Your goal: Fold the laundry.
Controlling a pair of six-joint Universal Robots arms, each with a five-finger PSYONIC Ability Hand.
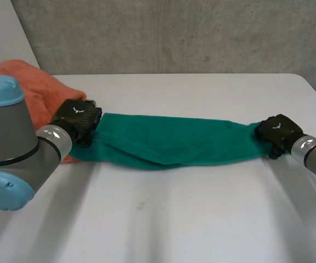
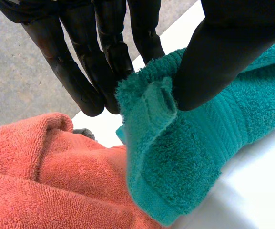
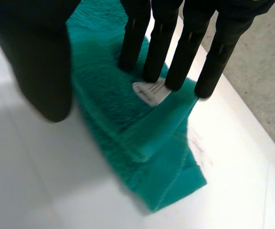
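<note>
— Where was the laundry just then?

— The long teal terry towel (image 1: 174, 143) lay stretched across the middle of the white table (image 1: 174, 224), running from one of my hands to the other, bunched lengthwise into a narrow band.

— And your left hand?

— My left hand (image 1: 79, 118) was at the towel's left end. Seen from my left wrist, my thumb and fingers (image 2: 87, 81) were clamped on a folded corner of the towel (image 2: 185, 157), the hem sticking out between them.

— What lay beside it?

— A rumpled orange terry towel (image 1: 37, 93) sat heaped at the table's left edge, touching the teal one; from my left wrist its folds (image 2: 42, 181) lay right against the pinched corner.

— Your right hand?

— My right hand (image 1: 278, 131) was at the towel's right end. From my right wrist, the fingers (image 3: 162, 43) were straight, tips down on the cloth (image 3: 127, 129), with a small white label (image 3: 151, 92) at the fingertips. The thumb stood apart, off to the side, so nothing was pinched there. The last bit of the towel lay flat on the table past my fingertips
</note>
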